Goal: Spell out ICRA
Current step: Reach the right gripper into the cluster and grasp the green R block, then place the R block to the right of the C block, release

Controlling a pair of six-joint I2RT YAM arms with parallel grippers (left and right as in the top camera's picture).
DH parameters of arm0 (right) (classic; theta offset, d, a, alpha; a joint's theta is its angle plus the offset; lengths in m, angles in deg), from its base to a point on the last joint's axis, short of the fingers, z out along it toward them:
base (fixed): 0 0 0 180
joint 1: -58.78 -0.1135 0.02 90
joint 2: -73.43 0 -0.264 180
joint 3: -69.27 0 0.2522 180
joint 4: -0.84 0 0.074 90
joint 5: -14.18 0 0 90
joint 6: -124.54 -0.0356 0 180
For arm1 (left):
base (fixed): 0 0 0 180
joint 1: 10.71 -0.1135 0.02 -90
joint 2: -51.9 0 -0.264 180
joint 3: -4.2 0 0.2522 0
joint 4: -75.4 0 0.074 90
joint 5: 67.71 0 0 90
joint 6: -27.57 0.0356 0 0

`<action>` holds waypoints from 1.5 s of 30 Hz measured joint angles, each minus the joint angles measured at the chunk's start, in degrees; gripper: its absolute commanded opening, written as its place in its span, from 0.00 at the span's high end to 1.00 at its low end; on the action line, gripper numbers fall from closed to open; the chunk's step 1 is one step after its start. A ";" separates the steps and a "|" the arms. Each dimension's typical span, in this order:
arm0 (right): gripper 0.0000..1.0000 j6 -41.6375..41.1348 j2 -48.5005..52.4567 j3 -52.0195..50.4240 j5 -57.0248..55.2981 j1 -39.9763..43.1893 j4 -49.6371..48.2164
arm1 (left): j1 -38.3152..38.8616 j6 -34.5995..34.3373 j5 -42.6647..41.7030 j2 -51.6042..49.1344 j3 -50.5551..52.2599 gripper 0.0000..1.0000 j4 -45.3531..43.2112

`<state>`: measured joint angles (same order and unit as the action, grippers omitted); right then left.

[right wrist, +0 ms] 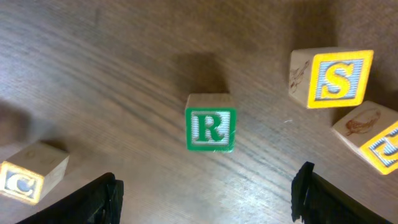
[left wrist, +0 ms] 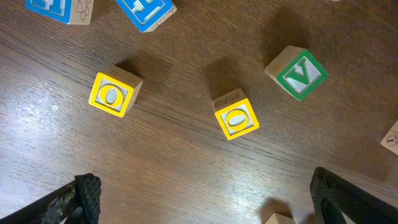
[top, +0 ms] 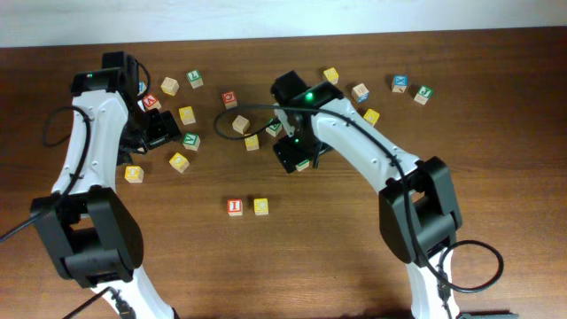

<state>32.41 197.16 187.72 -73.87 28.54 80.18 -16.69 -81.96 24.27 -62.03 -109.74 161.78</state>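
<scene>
I block (top: 234, 206) and a yellow block (top: 260, 206) sit paired lower centre, so R is my step; my right gripper (right wrist: 205, 198) hangs jaws apart over the green R block (right wrist: 210, 130) mid-frame; next, lower squarely and close.

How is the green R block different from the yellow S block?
The R block has a green frame, and the S block has a yellow one. The R block lies centred in front of the open right gripper. The S block sits off to one side, by another yellow block. Both are wooden letter cubes resting on the table, and neither is held.
</scene>
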 measured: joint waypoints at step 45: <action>0.75 -3.93 5.90 -1.60 -2.97 -1.79 -3.87 | 0.00 0.00 0.00 0.00 0.00 0.01 0.02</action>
<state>28.48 203.06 186.12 -76.84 26.74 76.31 -16.69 -81.96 24.27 -62.03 -109.74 161.81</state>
